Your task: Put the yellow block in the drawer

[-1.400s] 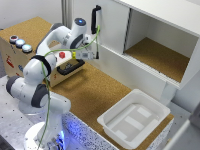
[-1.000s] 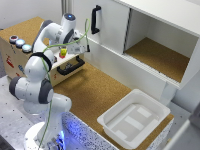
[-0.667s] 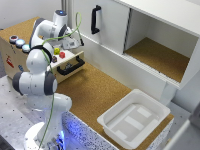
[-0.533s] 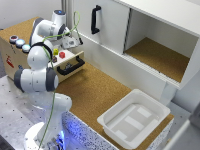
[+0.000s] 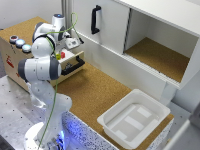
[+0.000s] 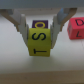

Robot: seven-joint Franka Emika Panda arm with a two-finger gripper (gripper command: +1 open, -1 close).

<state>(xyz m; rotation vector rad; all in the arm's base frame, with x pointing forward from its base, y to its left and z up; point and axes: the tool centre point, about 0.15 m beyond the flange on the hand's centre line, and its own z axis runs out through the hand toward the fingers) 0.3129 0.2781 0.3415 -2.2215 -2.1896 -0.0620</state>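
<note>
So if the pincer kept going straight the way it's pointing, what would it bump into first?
Probably the yellow block. In the wrist view it sits right between the pincer's fingers, filling the gap, with a pale surface under it. Whether the fingers already squeeze it is unclear. The red block lies off to the side.

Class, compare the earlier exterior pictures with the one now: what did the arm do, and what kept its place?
The arm swung from over the cork floor toward the exterior view's left, bringing the gripper down over the open drawer. The wrist view now shows the yellow block between its jaws, with the red piece beside it. The white tub and big white cabinet stayed put.
</note>
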